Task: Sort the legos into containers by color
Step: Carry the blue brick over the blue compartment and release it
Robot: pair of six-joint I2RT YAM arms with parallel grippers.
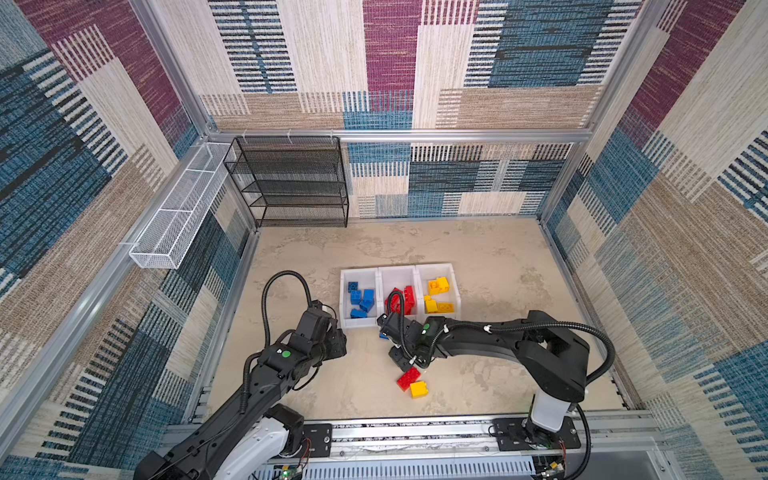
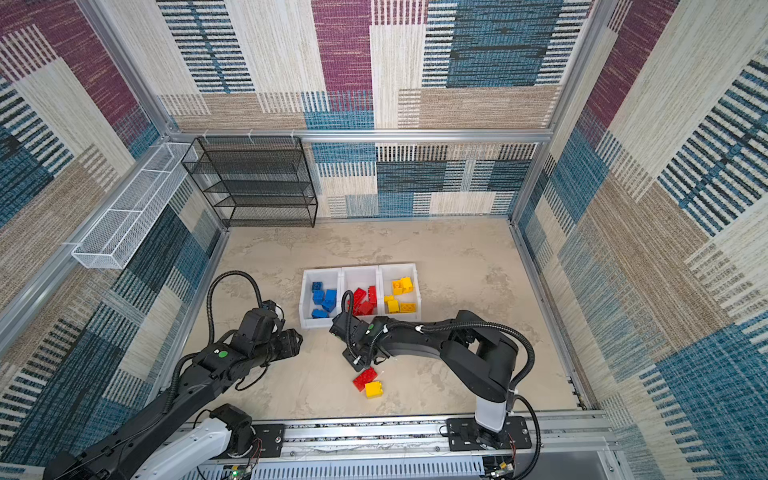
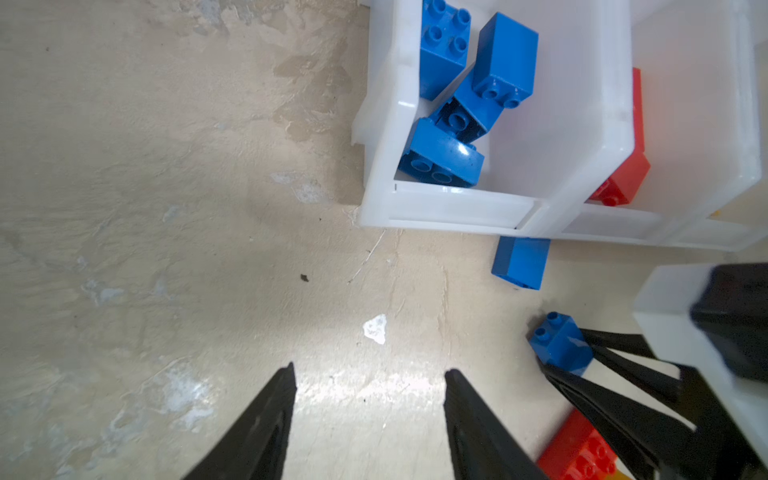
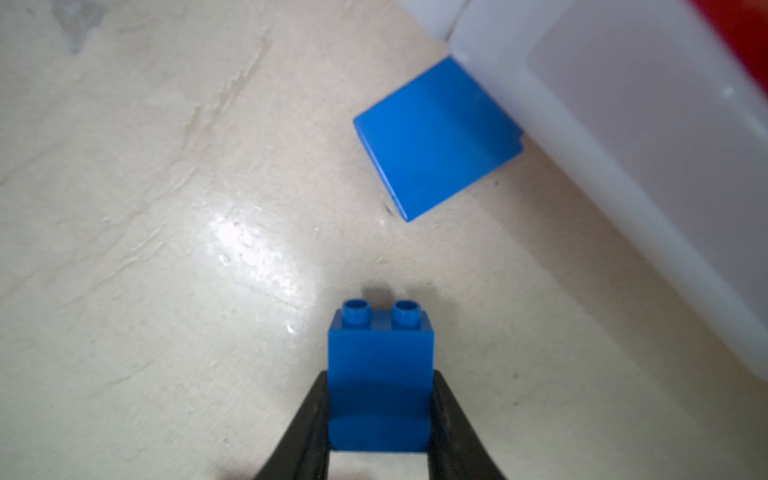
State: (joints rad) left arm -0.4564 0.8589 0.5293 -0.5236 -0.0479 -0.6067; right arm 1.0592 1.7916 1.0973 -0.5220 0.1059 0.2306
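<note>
- right claw clenched on a blue brick down by the bench, just in front of the bins; can't tell if it's lifted
- grip sits on the end away from the studs, so the brick may pivot or slip out on the lift
- second blue brick lies against the bin wall close by; a low swing could knock it or clip the rim
- left claw released, empty, near the same bin; arms could clash there
- left bin holds several blue bricks, middle bin red ones, right bin yellow ones, no mixing seen
- red brick and yellow brick loose on bench, side by side
</note>
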